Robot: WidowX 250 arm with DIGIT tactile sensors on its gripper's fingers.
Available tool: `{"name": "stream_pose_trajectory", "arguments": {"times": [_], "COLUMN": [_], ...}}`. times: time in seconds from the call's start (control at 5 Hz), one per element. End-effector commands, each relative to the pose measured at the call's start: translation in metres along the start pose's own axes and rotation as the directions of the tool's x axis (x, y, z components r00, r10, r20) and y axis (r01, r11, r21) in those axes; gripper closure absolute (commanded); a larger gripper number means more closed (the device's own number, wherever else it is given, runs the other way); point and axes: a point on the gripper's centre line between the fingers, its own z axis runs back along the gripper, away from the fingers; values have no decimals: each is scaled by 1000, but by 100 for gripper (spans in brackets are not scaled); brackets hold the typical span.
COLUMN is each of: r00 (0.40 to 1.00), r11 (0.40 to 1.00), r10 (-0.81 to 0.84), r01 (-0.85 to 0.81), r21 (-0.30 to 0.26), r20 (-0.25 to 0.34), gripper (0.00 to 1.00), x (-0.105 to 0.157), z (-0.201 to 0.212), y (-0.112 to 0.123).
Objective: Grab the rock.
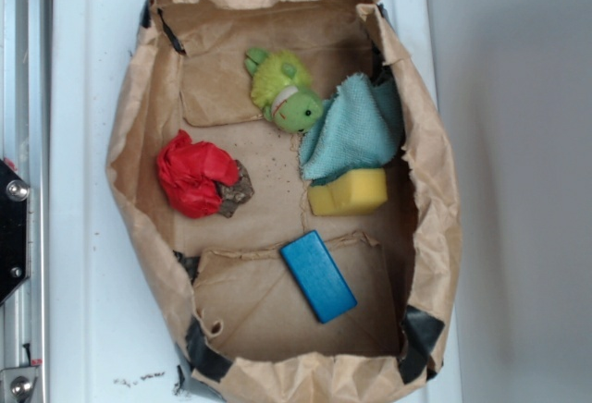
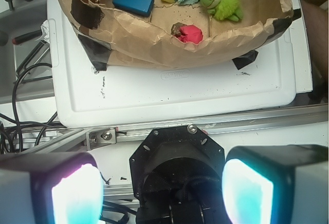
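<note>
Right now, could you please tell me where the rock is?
In the exterior view, the rock lies on the paper bag's floor, left of centre, touching the red cloth's right side.

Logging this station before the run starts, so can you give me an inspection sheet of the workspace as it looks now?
Surface: white tray holding an opened brown paper bag patched with black tape.
Job's things: rock on the bag floor, touching the red cloth.
Clutter: green plush toy, teal rag draped over a yellow sponge, blue block.
Pincer: pincer open, empty, outside the bag and well back from it.
Cables: black cables beside the tray in the wrist view.
Surroundings: metal rail along the tray edge.
</note>
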Motion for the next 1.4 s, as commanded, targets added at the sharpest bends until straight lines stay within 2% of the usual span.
{"name": "stream_pose_trajectory", "arguments": {"times": [0.0,0.2,0.6,0.8,1.0,1.2], "r00": [1000,998,989,988,989,991], "r11": [1000,999,997,996,993,988], "r10": [0,-36,-67,-86,-108,-117], "r01": [0,36,60,80,101,109], "r21": [0,-13,58,49,67,113], "r20": [0,42,135,132,103,70], "gripper": [0,0,0,0,0,0], "x": [0,35,86,119,136,142], "z": [0,-20,-50,-68,-82,-98], "y": [0,-5,8,24,30,35]}}
